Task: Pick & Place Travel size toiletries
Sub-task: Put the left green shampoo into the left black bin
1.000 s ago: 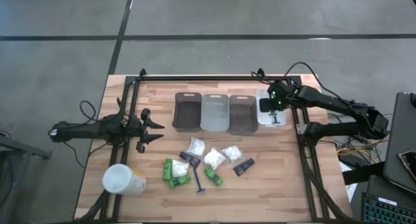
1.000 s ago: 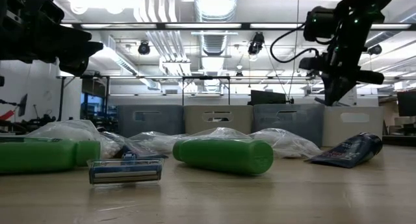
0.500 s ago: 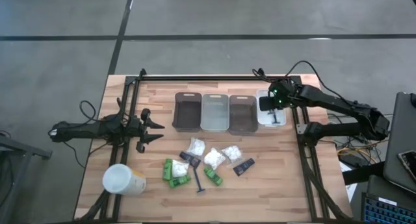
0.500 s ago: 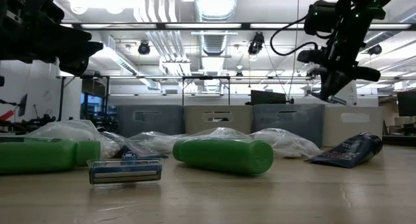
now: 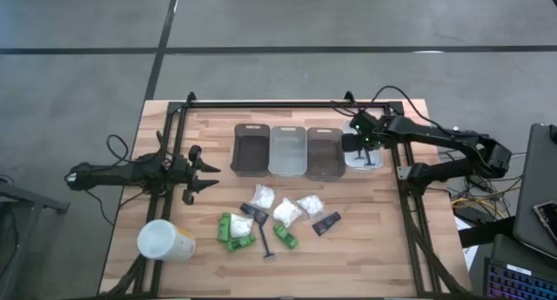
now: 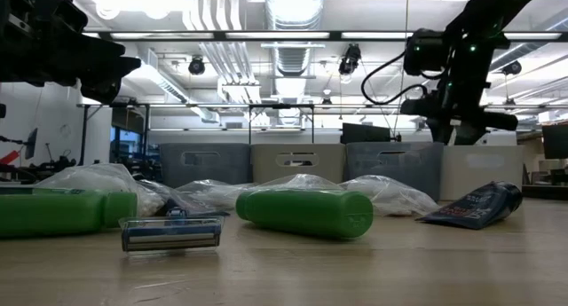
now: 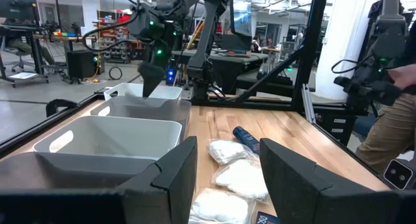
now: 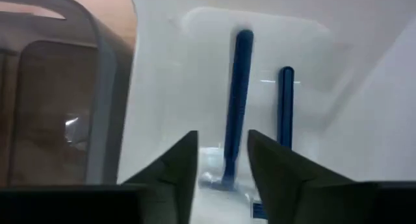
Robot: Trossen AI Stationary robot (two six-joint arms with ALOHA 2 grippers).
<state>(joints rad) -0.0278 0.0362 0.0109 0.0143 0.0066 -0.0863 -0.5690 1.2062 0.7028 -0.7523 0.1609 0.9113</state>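
- Overhead, the right gripper (image 5: 350,144) hangs with fingers spread, empty, above the white bin (image 5: 363,160) holding two razors (image 8: 235,107).
- Left gripper (image 5: 211,173) waits, fingers spread, beside the tabletop's (image 5: 374,239) scattered toiletries (image 5: 271,217).

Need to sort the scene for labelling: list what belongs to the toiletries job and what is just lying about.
Job: green bottles, white packets, black tube, razor on table, razors in white bin, right pincer.
Lying about: large white cylinder, left pincer.
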